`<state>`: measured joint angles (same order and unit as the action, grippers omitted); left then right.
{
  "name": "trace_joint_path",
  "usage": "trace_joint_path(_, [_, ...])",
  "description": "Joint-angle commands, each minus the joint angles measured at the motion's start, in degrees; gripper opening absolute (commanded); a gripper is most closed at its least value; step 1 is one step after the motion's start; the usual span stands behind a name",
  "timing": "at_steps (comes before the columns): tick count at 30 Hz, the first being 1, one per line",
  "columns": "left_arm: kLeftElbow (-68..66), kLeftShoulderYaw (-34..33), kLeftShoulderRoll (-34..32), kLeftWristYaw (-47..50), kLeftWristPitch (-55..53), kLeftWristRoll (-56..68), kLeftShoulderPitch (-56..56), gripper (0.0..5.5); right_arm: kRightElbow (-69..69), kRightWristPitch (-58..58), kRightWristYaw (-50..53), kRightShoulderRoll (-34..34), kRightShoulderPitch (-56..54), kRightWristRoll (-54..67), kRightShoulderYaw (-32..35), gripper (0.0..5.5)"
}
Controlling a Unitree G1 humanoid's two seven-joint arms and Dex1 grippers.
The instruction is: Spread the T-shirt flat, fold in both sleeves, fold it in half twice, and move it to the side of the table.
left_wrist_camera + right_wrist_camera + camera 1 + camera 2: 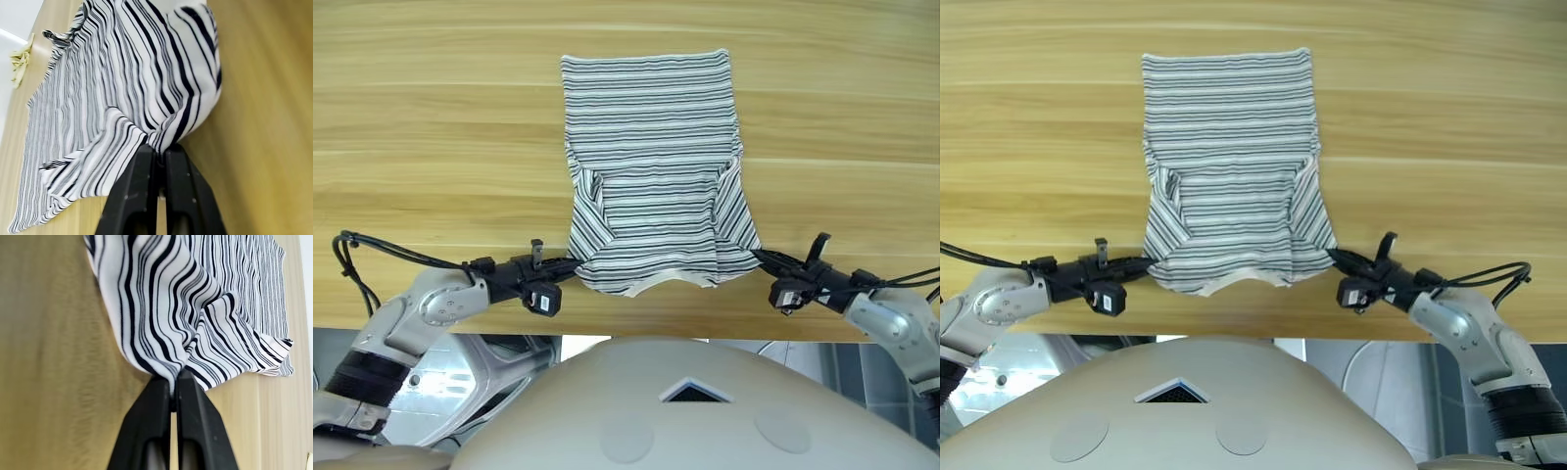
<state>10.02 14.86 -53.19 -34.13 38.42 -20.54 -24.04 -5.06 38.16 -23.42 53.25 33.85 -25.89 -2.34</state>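
The T-shirt point(646, 147) lies lengthwise in the middle of the frame on the wooden surface point(431, 117), its straight hem toward the top of the picture and its collar end toward the bottom, close to the near edge. Both sleeves point(592, 211) look turned in over the body, so the cloth reads as one narrow striped panel; I take the spreading and the sleeve folds as done and the first halving as the step in hand. That is why I hold it as I do: my left tool point(566, 262) is closed on the lower-left corner of the cloth, and my right tool point(759, 257) is closed on the lower-right corner. In each wrist view the two black fingers meet with a bunched tuck of striped fabric pinched between their tips. Gripping the two near corners at the same height lets me lift that whole edge as one line rather than drag one side ahead of the other. The rest of the shirt rests flat on the surface, which should anchor it as the near end is carried toward the hem. The risk, as I judge it, is the loose sleeve flaps — they could slip out if the lift is uneven.
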Motion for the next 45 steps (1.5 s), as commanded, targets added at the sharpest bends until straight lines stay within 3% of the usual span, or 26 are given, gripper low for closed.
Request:
trace_joint_path(1, [3.8, -4.2, -0.8, 2.3, -0.8, 0.5, -7.5, 0.04, -2.5, 1.7, 0.1, 2.2, 8.3, 0.0, 4.5, 0.00])
trace_joint_path(9, [12.0, -11.6, 2.4, 5.9, -1.6, 2.3, -23.4, 0.04, -8.0, 3.6, -1.0, 1.3, 18.5, 6.8, 14.6, 0.00])
trace_joint_path(14, [13.7, -14.4, 3.3, 5.7, -0.9, 6.6, -25.8, 0.04, -9.8, 4.2, -3.6, 0.9, 18.6, 15.7, 16.9, 0.00])
trace_joint_path(18, [10.6, -12.8, 6.4, 4.8, -3.6, 15.2, -13.8, 0.04, -10.8, 0.2, -6.2, -0.4, 8.6, 23.2, 11.8, 0.00])
trace_joint_path(24, [2.2, -9.6, 15.3, 4.9, -10.8, 22.3, 3.1, 0.04, -8.0, -10.9, -7.7, -9.3, -13.6, 32.4, 3.4, 0.00])
trace_joint_path(31, [-7.8, -9.5, 22.4, 8.6, -15.1, 18.8, 14.5, 0.04, 5.7, -15.9, -5.4, -18.7, -31.0, 25.9, -2.1, 0.00])
trace_joint_path(45, [-29.7, -9.4, 29.1, 15.6, -15.7, 12.9, 33.1, 0.04, 37.0, -15.4, 5.3, -27.3, -53.7, 15.6, -3.7, 0.00])
